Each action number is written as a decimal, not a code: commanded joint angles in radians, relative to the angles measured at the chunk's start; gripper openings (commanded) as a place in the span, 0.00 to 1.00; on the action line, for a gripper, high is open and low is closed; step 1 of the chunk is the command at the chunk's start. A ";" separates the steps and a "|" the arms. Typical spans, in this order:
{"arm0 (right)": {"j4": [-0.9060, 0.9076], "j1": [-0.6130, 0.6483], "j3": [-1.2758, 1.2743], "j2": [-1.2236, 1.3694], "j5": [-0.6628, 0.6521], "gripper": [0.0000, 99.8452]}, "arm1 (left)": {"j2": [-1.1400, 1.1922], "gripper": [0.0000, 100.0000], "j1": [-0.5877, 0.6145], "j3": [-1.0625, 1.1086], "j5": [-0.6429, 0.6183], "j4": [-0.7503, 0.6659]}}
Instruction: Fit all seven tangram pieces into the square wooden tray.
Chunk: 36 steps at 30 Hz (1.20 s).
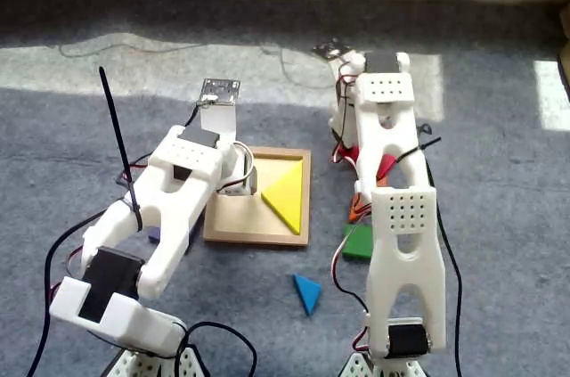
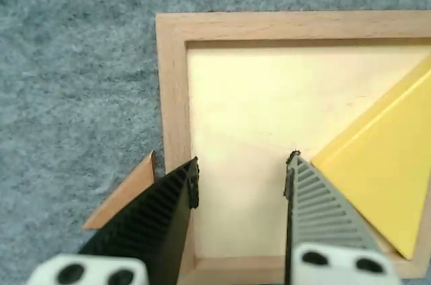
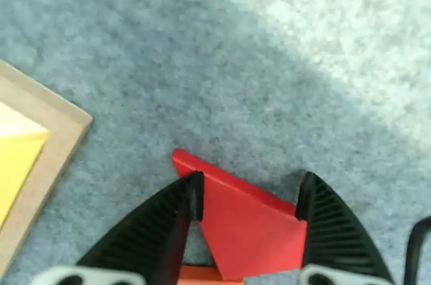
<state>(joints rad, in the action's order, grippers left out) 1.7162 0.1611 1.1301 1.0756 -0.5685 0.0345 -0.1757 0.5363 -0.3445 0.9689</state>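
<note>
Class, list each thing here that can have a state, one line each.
square wooden tray, mostly unfilled, one piece inside.
yellow triangle, flat inside the tray.
red triangle, on the carpet, outside the tray.
blue triangle, also outside the tray.
green piece, outside the tray.
left tool, open above the tray.
right tool, open astride the red triangle.

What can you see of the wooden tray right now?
The wooden tray is square, made of pale wood with a raised frame and a lighter floor, and lies flat on the grey carpet. A yellow triangle sits inside against one side; the floor that shows is otherwise bare. The left gripper hangs open above it.
</note>
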 commanded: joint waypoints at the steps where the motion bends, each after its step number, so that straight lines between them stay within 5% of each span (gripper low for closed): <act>1: 0.008 -0.062 0.104 -0.007 0.150 0.23 | -0.045 0.22 0.013 -0.042 -0.008 -0.014; 10: 0.047 -0.142 0.306 -0.007 0.399 0.23 | -0.045 0.22 0.013 -0.042 -0.008 -0.014; 30: 0.051 -0.159 0.305 -0.031 0.575 0.23 | -0.038 0.22 0.010 -0.048 -0.005 -0.015; 36: 0.051 -0.156 0.105 -0.185 0.621 0.23 | -0.038 0.22 0.012 -0.041 -0.005 -0.035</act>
<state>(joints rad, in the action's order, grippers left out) 1.7423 0.0123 1.3418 1.0679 0.0253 0.0345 -0.1757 0.5363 -0.3445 0.9505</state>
